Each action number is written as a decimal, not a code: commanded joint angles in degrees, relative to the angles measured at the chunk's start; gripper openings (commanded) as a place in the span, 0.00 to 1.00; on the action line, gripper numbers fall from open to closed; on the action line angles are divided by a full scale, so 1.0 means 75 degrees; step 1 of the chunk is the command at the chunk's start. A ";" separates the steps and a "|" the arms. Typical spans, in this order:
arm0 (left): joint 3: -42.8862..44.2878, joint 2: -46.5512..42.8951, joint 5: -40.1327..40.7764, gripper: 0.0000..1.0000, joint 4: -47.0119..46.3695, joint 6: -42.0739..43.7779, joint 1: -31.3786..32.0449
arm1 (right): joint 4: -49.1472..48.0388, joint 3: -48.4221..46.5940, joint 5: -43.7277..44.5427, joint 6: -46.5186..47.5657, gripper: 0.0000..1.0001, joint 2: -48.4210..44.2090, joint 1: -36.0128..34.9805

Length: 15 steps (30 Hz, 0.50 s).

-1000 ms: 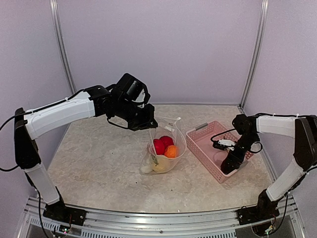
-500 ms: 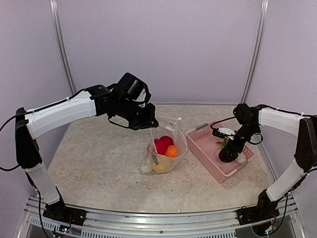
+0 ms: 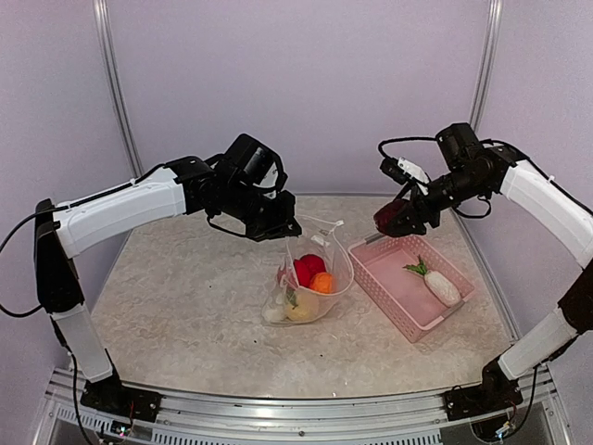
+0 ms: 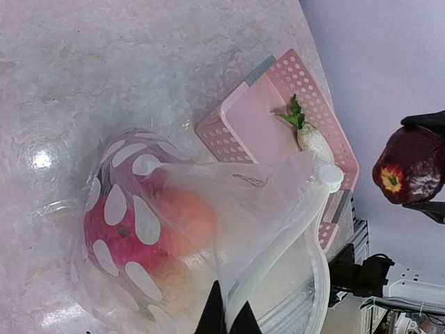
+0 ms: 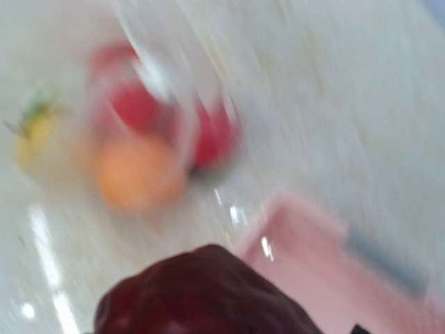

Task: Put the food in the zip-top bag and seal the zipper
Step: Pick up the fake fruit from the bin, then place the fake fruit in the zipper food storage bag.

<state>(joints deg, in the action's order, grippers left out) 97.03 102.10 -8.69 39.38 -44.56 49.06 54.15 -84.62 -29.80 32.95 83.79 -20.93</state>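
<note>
- Right jaws clamped on a dark purple ball (image 3: 390, 216); held high over the far corner of the pink basket (image 3: 378, 289); half a second ago they were low inside that basket, so the arm has come up and swung toward the bag.
- Left jaws pinched shut on the mouth edge of the zip-top bag (image 3: 315, 264); mouth held up and open; no shift from the earlier frames.
- Zipper (image 4: 274, 261) shows as a pale strip curving away from the left jaws round the mouth; not pressed together.
- Bag's base sits on the bench (image 3: 176, 297), just left of the basket; inside it are red pieces (image 3: 306, 269), an orange ball (image 3: 321, 282) and a yellow piece (image 3: 296, 311) lowest.
- White oblong piece (image 3: 443, 287) with a green leaf lies on the basket floor toward the right; the arm no longer hangs over it.
- Right wrist view smeared; the dark ball at the lower edge and red and orange blurs can be made out.
</note>
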 commanded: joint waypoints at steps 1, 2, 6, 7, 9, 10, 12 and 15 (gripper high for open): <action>0.0257 0.0160 -0.0050 0.00 0.0092 0.0032 0.0002 | -0.0453 -0.0734 -0.1033 -0.0505 0.58 0.0073 -0.0477; 0.0252 0.0157 -0.0030 0.00 0.0094 0.0018 0.0006 | -0.0575 -0.0837 -0.1064 -0.0594 0.58 0.0116 -0.0628; 0.0226 0.0144 -0.0016 0.00 0.0100 -0.0012 0.0010 | -0.0951 -0.1166 -0.1063 -0.0770 0.58 0.0371 -0.1220; 0.0225 0.0135 -0.0012 0.00 0.0111 -0.0012 0.0011 | -0.0977 -0.1263 -0.1059 -0.0772 0.59 0.0491 -0.1429; 0.0219 0.0122 0.0010 0.00 0.0148 -0.0008 -0.0001 | -0.1010 -0.1390 -0.1000 -0.0763 0.59 0.0689 -0.1715; 0.0207 0.0112 0.0014 0.00 0.0161 -0.0012 -0.0002 | -0.1009 -0.1426 -0.0955 -0.0745 0.59 0.0779 -0.1867; 0.0185 0.0081 0.0019 0.00 0.0161 -0.0012 -0.0006 | -0.1062 -0.1438 -0.0792 -0.0710 0.59 0.0906 -0.2166; 0.0164 0.0062 0.0036 0.00 0.0189 0.0001 -0.0008 | -0.1261 -0.1358 -0.0481 -0.0665 0.60 0.1075 -0.2569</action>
<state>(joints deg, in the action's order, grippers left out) 97.08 102.48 -8.67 39.46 -44.62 49.06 46.59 -94.21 -35.64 28.36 90.11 -36.82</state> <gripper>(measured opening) 0.006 0.700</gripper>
